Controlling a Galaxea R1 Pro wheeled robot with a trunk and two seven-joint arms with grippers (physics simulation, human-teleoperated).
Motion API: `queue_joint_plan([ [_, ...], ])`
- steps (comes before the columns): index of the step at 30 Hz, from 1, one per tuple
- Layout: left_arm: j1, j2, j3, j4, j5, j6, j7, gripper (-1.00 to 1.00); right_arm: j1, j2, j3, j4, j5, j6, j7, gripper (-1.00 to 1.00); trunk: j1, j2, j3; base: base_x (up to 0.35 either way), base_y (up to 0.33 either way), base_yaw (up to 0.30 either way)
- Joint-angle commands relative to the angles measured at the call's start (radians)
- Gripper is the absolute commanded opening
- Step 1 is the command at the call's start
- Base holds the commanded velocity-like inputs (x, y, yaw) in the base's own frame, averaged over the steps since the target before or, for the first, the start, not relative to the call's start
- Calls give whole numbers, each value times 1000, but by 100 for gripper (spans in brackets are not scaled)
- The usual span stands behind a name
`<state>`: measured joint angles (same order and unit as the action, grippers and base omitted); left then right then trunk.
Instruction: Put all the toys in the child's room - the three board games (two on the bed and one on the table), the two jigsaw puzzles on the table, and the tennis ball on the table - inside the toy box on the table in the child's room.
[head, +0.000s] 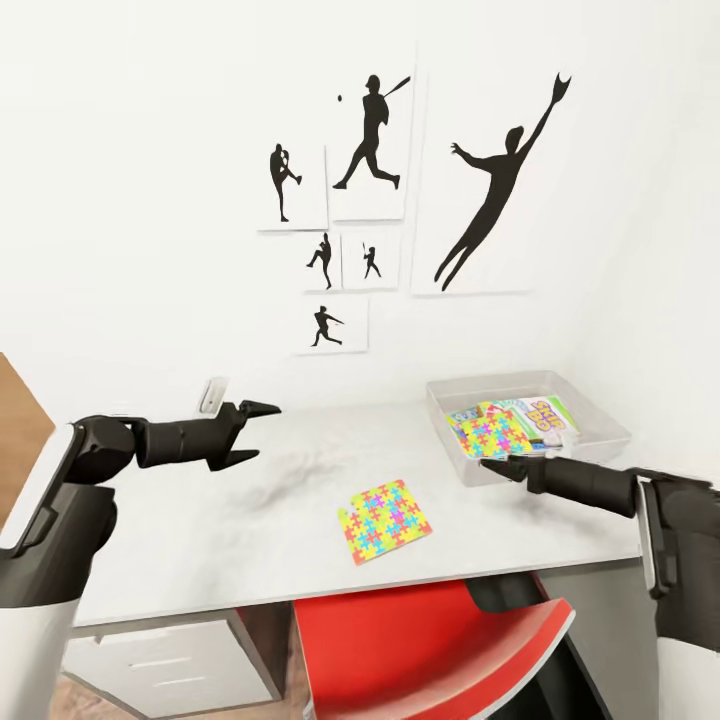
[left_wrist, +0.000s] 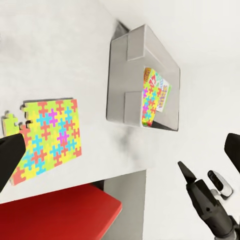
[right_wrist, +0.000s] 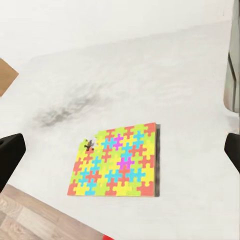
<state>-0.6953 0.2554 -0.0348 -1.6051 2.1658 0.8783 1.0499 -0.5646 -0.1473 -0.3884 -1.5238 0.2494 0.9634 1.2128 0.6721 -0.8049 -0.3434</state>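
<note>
Puzzle (head: 388, 521) flat on table (head: 200, 520) near front edge, well apart from toy box (head: 600, 425); left claw (head: 252, 432) open, empty; right claw (head: 497, 464) apparently open by box; thin, likely to slide off edge.

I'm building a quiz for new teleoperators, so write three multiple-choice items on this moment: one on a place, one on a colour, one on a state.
1. Where does the loose jigsaw puzzle lie?
A. on the table
B. in the toy box
C. on the chair

2. What colour is the chair seat?
A. blue
B. red
C. green

3. How is the left gripper?
A. shut on the puzzle
B. open, holding nothing
C. shut on a ball

Answers: 1 A, the puzzle lies flat on the tabletop near its front edge. 2 B, the seat below the table edge is red. 3 B, its fingers are spread above the table with nothing between.
</note>
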Motion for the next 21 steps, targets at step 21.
queue_joint_plan([
  [21, 121, 89, 6, -1, 3, 2, -21, 100, -167, 119, 75, 587, -4, 84, -242, 100, 0, -1, -1, 0, 0, 0],
])
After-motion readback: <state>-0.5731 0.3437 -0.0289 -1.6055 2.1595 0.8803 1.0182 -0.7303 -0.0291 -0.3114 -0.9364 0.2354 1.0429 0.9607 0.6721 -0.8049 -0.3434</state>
